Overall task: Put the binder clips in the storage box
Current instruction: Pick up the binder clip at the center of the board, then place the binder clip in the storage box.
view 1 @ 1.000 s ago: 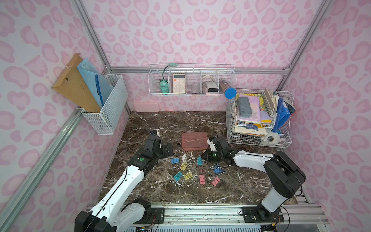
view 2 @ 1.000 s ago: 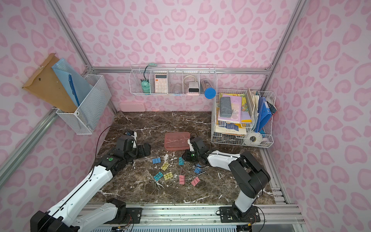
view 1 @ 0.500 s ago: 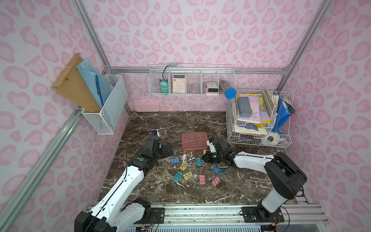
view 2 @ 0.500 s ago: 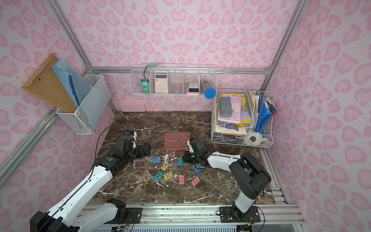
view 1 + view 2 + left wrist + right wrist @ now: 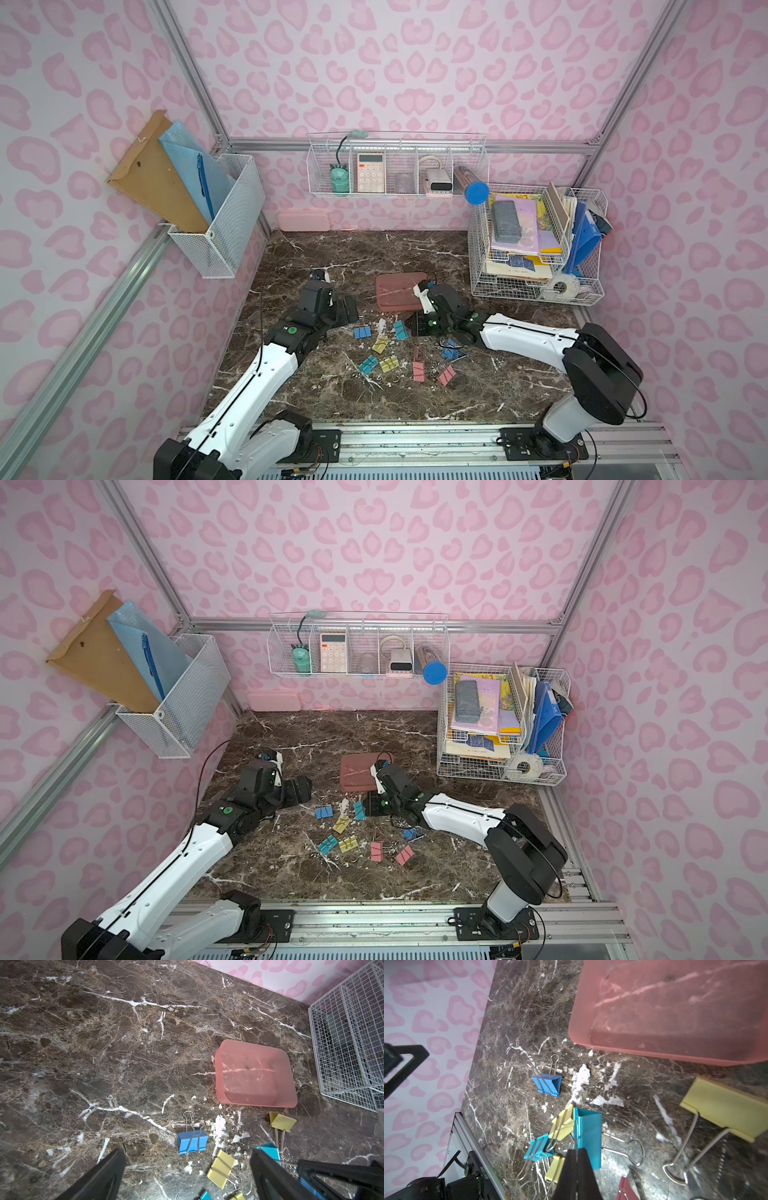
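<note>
The storage box [image 5: 392, 293], a shallow dusty-pink tray, lies mid-table with nothing inside; it also shows in the left wrist view [image 5: 254, 1076] and the right wrist view [image 5: 675, 1012]. Several binder clips lie scattered in front of it: blue [image 5: 362, 332], yellow [image 5: 380, 344], teal [image 5: 368, 365], pink [image 5: 419, 371]. My right gripper [image 5: 576, 1150] [image 5: 413, 328] is shut on the thin wire handle of a teal binder clip [image 5: 588, 1136], low over the table just in front of the box. My left gripper [image 5: 187, 1167] stands open just short of the blue clip [image 5: 192, 1141], holding nothing.
A white wire rack [image 5: 536, 249] full of books and folders stands at the right, close to the box. A pale pink closed case [image 5: 303, 220] leans at the back wall. Wire baskets hang on the back wall [image 5: 397, 166] and the left wall [image 5: 220, 232].
My right gripper's jaws have closed from slightly apart onto the teal clip's wire handle. The left arm has not moved.
</note>
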Motion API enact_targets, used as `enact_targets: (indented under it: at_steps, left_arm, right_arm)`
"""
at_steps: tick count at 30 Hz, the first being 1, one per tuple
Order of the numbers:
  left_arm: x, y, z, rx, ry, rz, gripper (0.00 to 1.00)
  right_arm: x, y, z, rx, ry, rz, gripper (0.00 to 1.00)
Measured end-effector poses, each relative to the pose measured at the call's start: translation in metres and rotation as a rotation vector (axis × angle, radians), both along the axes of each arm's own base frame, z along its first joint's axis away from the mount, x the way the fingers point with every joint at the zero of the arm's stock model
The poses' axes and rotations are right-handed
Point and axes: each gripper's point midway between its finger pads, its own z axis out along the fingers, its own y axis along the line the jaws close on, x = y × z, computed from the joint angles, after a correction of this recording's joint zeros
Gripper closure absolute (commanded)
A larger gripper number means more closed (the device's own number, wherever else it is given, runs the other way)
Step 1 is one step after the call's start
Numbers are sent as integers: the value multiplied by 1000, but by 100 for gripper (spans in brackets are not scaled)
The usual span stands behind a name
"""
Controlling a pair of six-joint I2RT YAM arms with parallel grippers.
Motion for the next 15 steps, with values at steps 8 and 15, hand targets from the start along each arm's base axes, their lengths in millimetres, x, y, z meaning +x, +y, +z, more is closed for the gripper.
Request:
enact_targets:
  at_steps: [8, 15]
  left_arm:
    - [-2, 1, 2, -1, -7, 1, 1]
    - [-6, -11, 2, -18, -9, -78, 1]
  right_arm:
    - [29, 7, 43, 19, -125, -31, 100]
    - [104, 0, 36, -56, -179, -106, 100]
